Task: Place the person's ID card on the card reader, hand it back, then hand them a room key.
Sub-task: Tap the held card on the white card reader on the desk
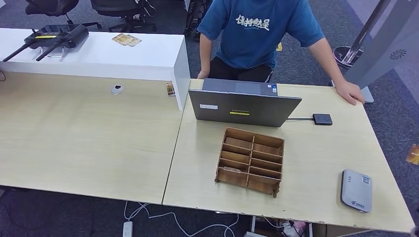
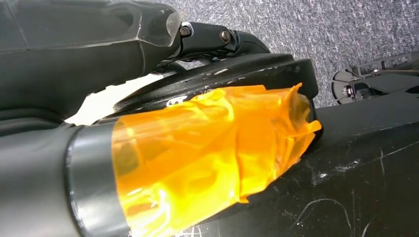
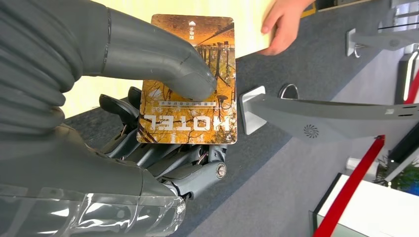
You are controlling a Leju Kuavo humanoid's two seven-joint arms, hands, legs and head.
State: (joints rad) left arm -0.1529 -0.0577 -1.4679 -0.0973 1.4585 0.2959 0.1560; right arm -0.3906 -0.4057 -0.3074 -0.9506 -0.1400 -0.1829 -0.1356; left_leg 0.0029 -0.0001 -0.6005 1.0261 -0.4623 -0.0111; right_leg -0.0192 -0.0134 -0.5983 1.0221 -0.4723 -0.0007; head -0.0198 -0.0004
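Observation:
My right hand (image 3: 113,123) pinches an orange hotel key card (image 3: 190,84), thumb on its face and dark fingers behind it. A corner of that card (image 1: 413,154) shows at the right edge of the head view, off the desk's right side. The grey card reader (image 1: 356,190) lies flat at the desk's near right corner with nothing on it. A person in a blue shirt (image 1: 257,29) stands behind the desk, one hand (image 1: 350,92) resting on its far right corner; the same person's hand (image 3: 281,24) appears beyond the card. My left hand (image 2: 99,54) hangs low, its fingers unclear.
An open laptop (image 1: 244,106) stands mid-desk with a small black hub (image 1: 322,119) cabled beside it. A wooden slotted organiser (image 1: 251,160) sits in front, one card (image 1: 231,169) in a near slot. More cards (image 1: 126,40) lie on the white counter (image 1: 99,57). A grey stand (image 1: 385,44) rises at right.

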